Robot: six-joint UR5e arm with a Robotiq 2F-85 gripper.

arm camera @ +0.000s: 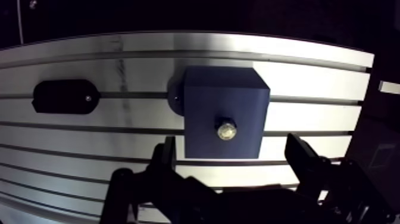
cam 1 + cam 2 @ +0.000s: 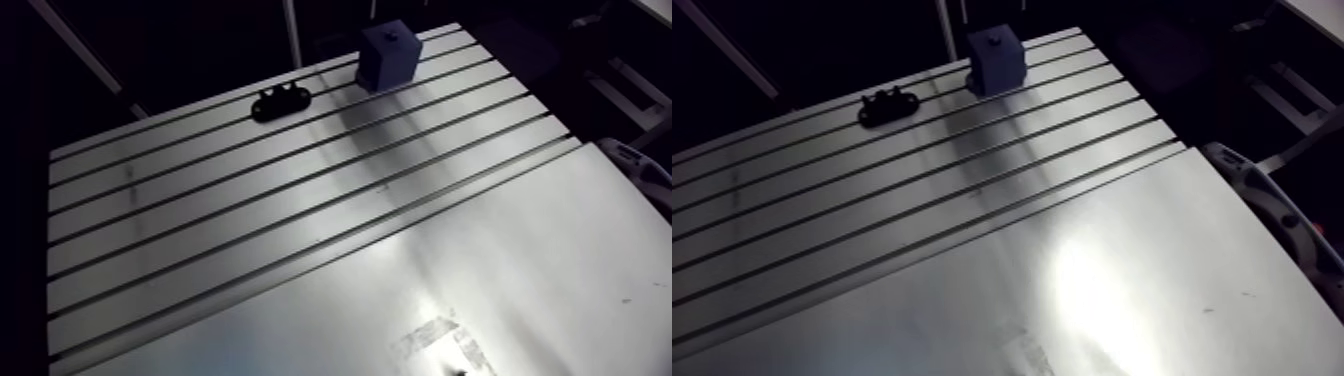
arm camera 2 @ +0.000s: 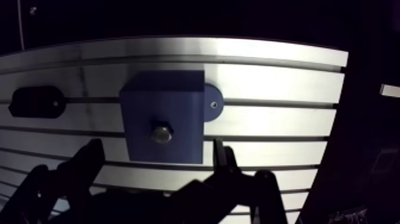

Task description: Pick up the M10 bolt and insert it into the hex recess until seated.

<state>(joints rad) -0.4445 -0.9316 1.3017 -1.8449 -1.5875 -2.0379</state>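
A blue block [image 1: 223, 95] stands on the slotted table [image 1: 309, 62] near its far edge; in the arm view the blue block [image 2: 390, 55] is at the back. A silvery bolt head [image 1: 226, 129] sits in the hex recess in the middle of the block's top face. In the wrist view my gripper [image 1: 233, 158] hangs above the block's near edge, open. Its two dark fingers [image 1: 163, 158] stand wider apart than the block, with nothing between them. Neither arm view shows the gripper.
A black oval holder [image 1: 62, 96] lies on the slots beside the block, also seen as the black holder [image 2: 280, 102] in the arm view. A smooth metal plate [image 2: 520, 260] covers the table's near right part. The table's far edge runs just behind the block.
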